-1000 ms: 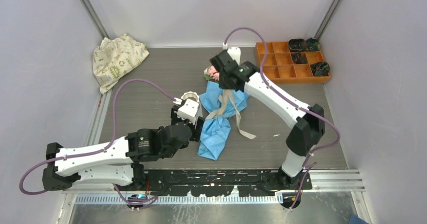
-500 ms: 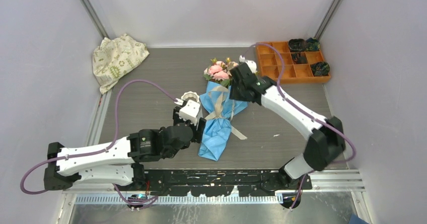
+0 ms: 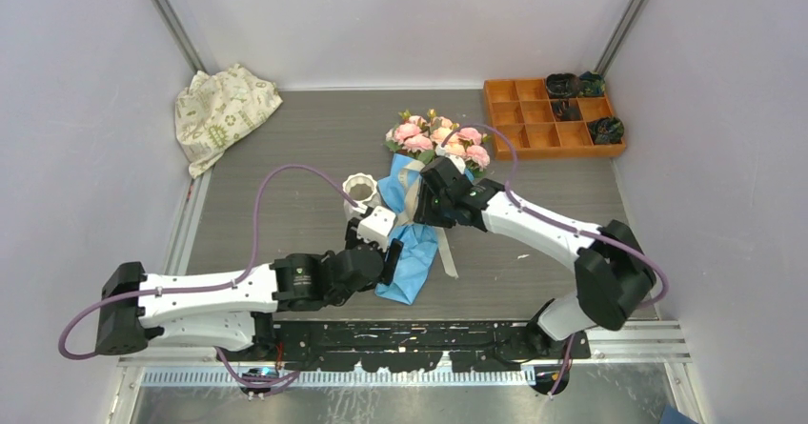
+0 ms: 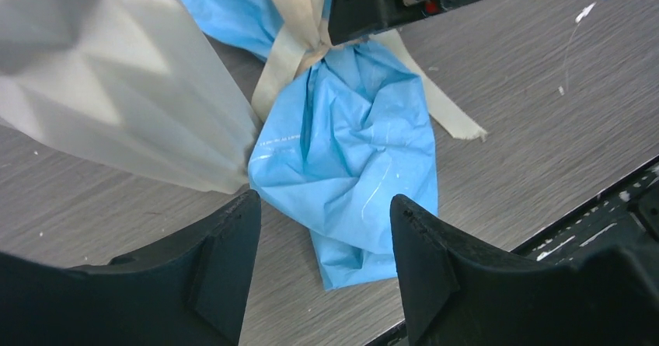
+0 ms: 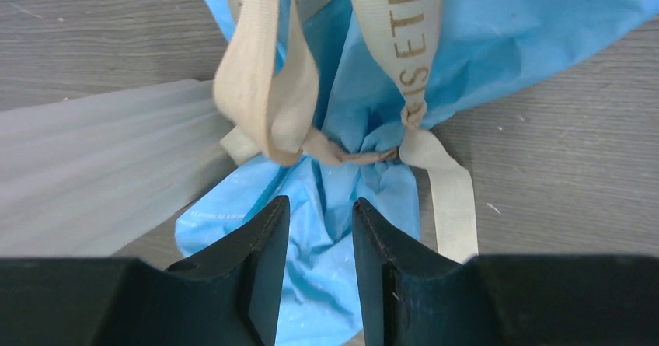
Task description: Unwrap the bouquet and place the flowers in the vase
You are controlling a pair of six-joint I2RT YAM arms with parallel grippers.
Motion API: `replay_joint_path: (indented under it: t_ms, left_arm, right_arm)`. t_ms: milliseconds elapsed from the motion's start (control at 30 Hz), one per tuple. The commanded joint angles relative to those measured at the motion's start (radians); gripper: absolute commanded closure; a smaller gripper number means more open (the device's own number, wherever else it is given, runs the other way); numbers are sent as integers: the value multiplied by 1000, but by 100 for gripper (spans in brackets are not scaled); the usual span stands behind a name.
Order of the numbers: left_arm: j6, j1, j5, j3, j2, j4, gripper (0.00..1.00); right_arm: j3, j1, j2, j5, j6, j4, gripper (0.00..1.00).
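Plain pale walls (image 3: 400,24) enclose a grey wood-grain table (image 3: 305,129), evenly lit, with metal corner posts (image 3: 168,16).

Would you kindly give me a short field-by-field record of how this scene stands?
bouquet: lying on the table, wrapped in blue paper
ribbon: beige, tied round the wrap
flowers: pink heads at the bouquet's far end
vase: standing close on the bouquet's left, no flowers in it
left tool: open, over the wrap's near end, holding nothing
right tool: open, just short of the ribbon knot
cloth: crumpled, far left corner
orange tray: far right corner
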Motion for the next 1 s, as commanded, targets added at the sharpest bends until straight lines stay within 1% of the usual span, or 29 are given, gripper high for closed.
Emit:
replay_joint_path:
  t_ms: [0, 167, 433, 700, 967]
  left_arm:
    - [-48, 3, 2, -24, 23, 102, 38]
    - [-74, 2, 27, -46, 86, 143, 38]
    - [-86, 3, 39, -46, 189, 180, 39]
    - [-93, 4, 29, -59, 274, 208, 39]
    - [-108, 11, 37, -67, 339, 231, 39]
  right_arm:
    - [24, -8, 65, -9, 23, 93, 59]
    - [45, -39, 125, 3, 26, 82, 60]
    - [13, -83, 112, 9, 29, 93, 62]
    - [9, -86, 144, 7, 42, 90, 63]
    - [-47, -87, 135, -40, 45, 130, 64]
